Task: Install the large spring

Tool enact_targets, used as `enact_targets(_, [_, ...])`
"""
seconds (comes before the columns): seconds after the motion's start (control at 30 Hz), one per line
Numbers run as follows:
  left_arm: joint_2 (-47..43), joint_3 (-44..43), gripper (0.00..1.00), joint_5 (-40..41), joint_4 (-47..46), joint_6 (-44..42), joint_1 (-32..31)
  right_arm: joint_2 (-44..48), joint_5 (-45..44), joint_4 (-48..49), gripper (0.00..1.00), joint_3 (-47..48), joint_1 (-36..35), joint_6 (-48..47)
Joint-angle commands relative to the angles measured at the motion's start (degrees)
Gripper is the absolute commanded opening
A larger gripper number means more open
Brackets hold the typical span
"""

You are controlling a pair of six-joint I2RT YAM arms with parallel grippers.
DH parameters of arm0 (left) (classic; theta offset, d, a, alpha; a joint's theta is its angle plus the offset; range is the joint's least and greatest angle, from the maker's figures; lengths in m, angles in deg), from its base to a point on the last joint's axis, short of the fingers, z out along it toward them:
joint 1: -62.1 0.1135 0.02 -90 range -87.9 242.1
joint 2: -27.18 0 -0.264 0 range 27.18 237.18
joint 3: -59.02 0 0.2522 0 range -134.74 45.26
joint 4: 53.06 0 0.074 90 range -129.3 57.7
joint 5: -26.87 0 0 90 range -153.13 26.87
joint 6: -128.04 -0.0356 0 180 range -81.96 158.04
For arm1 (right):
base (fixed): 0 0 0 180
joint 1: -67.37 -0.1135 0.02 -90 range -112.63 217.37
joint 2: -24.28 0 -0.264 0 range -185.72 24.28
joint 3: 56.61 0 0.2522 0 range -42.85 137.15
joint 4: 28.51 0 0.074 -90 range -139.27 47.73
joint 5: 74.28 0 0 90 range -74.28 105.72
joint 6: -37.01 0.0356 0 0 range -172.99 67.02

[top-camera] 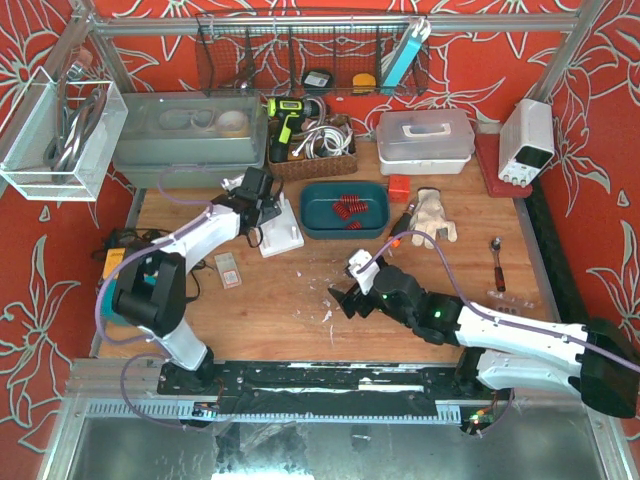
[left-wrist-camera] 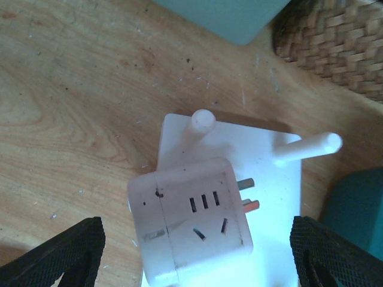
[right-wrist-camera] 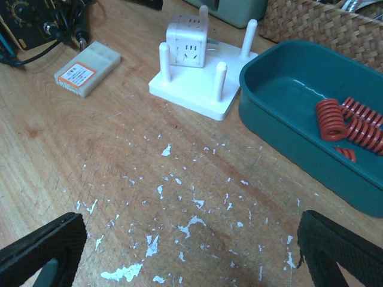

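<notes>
Red springs (top-camera: 347, 206) lie in a teal tray (top-camera: 345, 230); in the right wrist view the largest coil (right-wrist-camera: 330, 119) lies beside thinner ones in the tray (right-wrist-camera: 281, 89). A white peg base (top-camera: 280, 236) with upright pegs stands left of the tray, a white socket cube (left-wrist-camera: 190, 221) on it; both show in the right wrist view (right-wrist-camera: 194, 89). My left gripper (top-camera: 262, 208) is open, hovering over the cube and base, fingertips (left-wrist-camera: 66, 254) wide on either side. My right gripper (top-camera: 350, 296) is open and empty over bare table, fingertips (right-wrist-camera: 335, 251) wide apart.
A small white box with an orange label (top-camera: 229, 270) lies left of centre. A wicker basket of cables (top-camera: 315, 150), a grey bin (top-camera: 190, 135) and a white lidded box (top-camera: 425, 140) line the back. A pale work glove (top-camera: 432, 215) and a ratchet-like tool lie on the right.
</notes>
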Motion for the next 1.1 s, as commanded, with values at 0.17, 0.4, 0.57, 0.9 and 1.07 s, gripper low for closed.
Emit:
enact_targets(0.17, [7.29,-4.48,0.84,1.71,6.26,4.10,-0.77,2.20,-4.35,0.99,0.97,-0.51,-0.40,-0.86])
enact_targets(0.4, [11.37,-6.11,0.80,2.56,6.27,3.71,-1.31,2.21,-4.75,0.85,0.97,-0.42,-0.40,-0.87])
enact_targets(0.57, [11.40,-6.16,0.67,4.04,6.79,4.41,-1.31,2.29,-5.11,0.65,0.97,-0.42,-0.40,-0.89])
enact_targets(0.9, [2.80,-1.63,0.46,8.88,6.93,6.30,-1.25,2.61,-5.63,0.12,0.97,-0.16,-0.37,-0.86])
enact_targets(1.07, [-2.61,1.79,0.41,13.34,7.27,9.76,1.28,2.74,-5.96,-0.09,0.97,-0.16,-0.39,-0.70])
